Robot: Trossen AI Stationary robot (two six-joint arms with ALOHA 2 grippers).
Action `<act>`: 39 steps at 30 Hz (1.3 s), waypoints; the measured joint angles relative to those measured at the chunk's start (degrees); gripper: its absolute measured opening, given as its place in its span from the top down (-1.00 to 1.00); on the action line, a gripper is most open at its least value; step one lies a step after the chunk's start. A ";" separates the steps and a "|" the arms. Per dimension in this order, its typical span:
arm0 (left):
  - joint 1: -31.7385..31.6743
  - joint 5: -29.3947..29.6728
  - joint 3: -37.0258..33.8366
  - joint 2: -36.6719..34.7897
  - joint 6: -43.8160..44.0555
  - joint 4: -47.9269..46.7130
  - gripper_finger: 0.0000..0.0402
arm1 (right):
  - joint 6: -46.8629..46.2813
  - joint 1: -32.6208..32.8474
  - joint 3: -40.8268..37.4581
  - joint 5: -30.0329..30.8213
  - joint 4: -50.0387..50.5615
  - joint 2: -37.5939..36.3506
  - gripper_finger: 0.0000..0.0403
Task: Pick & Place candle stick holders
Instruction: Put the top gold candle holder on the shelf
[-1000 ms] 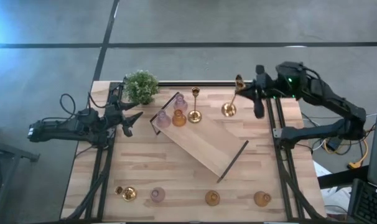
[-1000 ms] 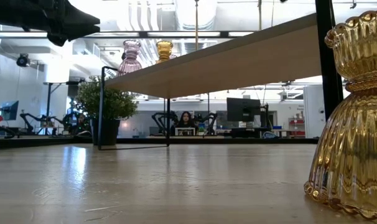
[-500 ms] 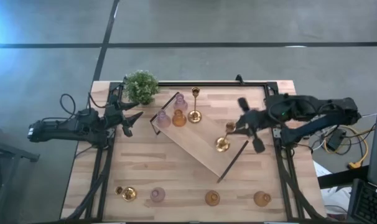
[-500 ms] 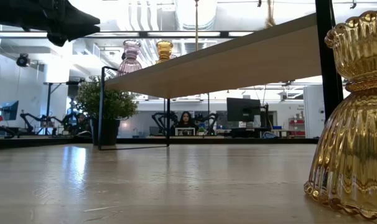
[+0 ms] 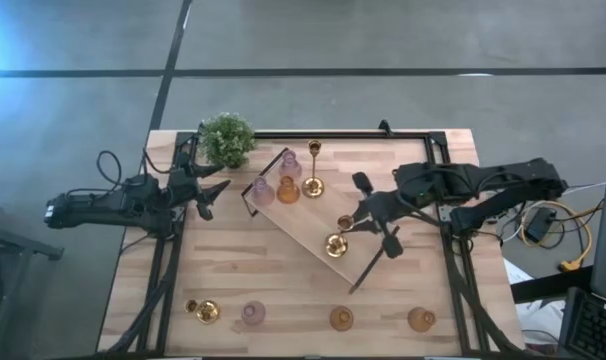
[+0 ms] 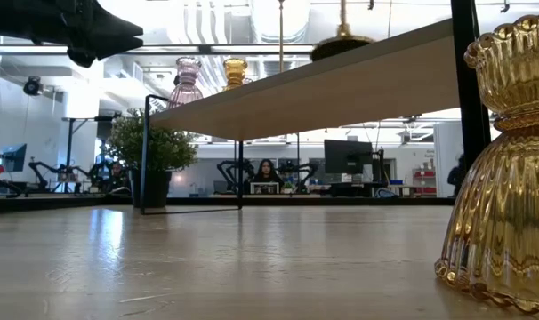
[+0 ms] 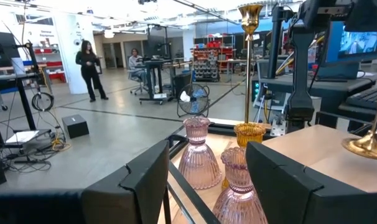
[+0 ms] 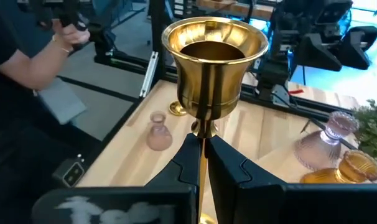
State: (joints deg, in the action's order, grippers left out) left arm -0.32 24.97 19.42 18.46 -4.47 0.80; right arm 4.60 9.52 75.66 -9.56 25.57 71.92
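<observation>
Crowding the tray, glass holders, plant beyond.

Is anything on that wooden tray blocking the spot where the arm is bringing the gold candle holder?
Nothing visible does. The right gripper, shut on the gold candle holder, holds it over a bare part of the tray; the other holders stand apart at the tray's far end.

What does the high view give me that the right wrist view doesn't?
High view only: the whole wooden tray and four holders along the near table edge.
Right wrist view only: a person's sleeve beyond the table.
Both: the left claw waiting open beside the potted plant, and the right claw shut on the gold candlestick over the tray.
</observation>
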 joint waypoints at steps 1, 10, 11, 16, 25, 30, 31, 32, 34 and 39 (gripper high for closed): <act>-0.02 0.00 0.00 0.00 0.00 0.00 -0.09 | 0.02 -0.27 0.00 -0.01 -0.31 0.39 0.96; -0.02 -0.02 0.00 0.02 0.00 0.00 -0.09 | 0.47 -3.68 0.04 -1.96 -2.44 2.38 0.96; -0.02 -0.02 0.00 0.00 0.00 0.00 -0.09 | 0.50 -4.15 0.04 -3.04 -3.10 2.67 0.96; -0.02 -0.03 0.00 0.01 0.00 0.00 -0.09 | 0.57 -6.48 0.09 -5.71 -4.01 3.48 0.96; -0.01 -0.06 0.00 0.02 -0.01 -0.04 -0.09 | 1.17 -8.72 0.02 -8.65 -4.95 5.34 0.96; 0.00 -0.04 0.00 0.04 -0.01 -0.20 -0.09 | 1.39 -9.07 -0.02 -8.96 -5.00 6.05 0.96; -0.02 -0.03 0.00 0.04 0.00 -0.20 -0.09 | 1.41 -9.10 -0.02 -8.96 -5.01 6.10 0.96; 0.00 -0.03 0.00 0.04 0.00 -0.20 -0.09 | 1.46 -9.20 -0.02 -8.98 -5.13 6.22 0.96; 0.00 -0.04 0.00 0.04 -0.01 -0.24 -0.09 | 1.40 -9.41 -0.02 -9.10 -5.36 6.27 0.96; -0.01 -0.04 0.00 0.04 0.00 -0.26 -0.09 | 1.42 -9.49 -0.02 -9.11 -5.39 6.27 0.96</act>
State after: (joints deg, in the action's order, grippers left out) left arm -0.32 24.93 19.42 18.50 -4.47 0.54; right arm 6.02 0.03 75.64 -18.68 20.18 78.19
